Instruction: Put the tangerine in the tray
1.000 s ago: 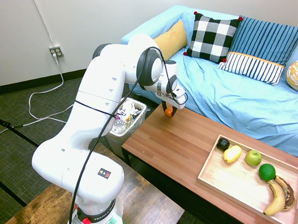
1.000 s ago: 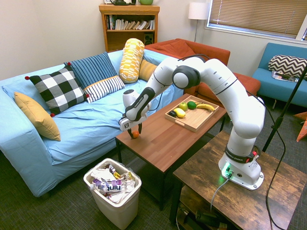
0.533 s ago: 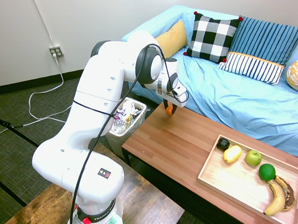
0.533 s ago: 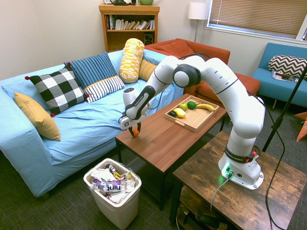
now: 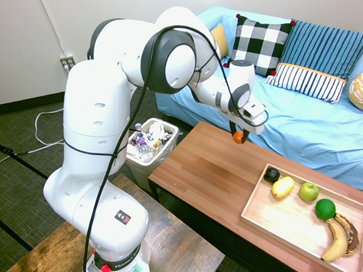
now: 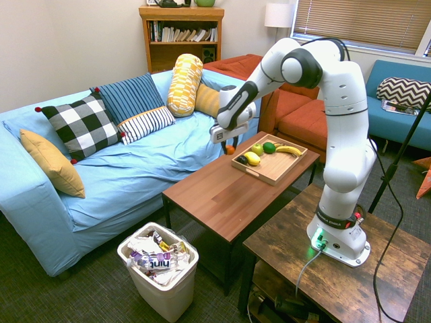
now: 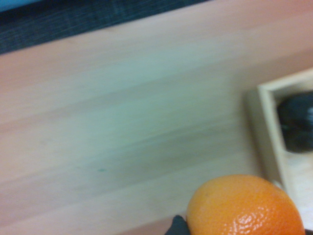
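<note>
Closest to the lens, in the wrist view, the tangerine is filling the lower corner, with blurred table wood passing beneath it and the rim of the tray just coming into sight at one side.

Stepping back to the first exterior view, the gripper is pointing straight down with its fingers clamped on the tangerine — the fruit is hanging clear of the tabletop. A second ago it was down at the table's end by the waste bin, where the fingers were only then closing on it; since then the arm has lifted it and is sweeping it along the table towards the tray. The pick-up looks done, and the job is now in its carrying stretch.

From the second exterior view, the gripper is hovering near the tray's near end, not yet over it.

Further along, the tray already holds a dark fruit, a lemon, a green apple, a lime and a banana — leaving bare wood on its near side, which I judge the likeliest landing spot. What remains: travel on, lower, release.
</note>
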Robot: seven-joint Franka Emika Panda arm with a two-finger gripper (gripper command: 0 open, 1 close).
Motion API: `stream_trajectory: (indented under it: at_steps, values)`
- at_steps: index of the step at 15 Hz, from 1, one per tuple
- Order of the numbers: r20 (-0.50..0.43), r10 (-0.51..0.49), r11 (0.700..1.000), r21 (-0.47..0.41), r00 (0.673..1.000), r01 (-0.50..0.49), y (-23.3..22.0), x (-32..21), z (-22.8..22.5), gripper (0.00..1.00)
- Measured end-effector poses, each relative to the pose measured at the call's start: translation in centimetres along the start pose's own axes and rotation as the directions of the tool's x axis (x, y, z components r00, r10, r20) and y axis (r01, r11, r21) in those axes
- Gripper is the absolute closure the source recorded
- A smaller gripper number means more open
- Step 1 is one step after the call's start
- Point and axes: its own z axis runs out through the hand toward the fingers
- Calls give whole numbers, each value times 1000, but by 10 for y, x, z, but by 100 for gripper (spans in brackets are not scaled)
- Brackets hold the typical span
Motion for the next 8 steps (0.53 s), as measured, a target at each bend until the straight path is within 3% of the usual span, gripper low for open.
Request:
stream_trajectory:
  at_steps: [4,8]
  values:
    - [-13,91,996,-15,996,-91,110,71,4,100]
    - [-12,174,984,-38,985,-175,170,113,52,100]
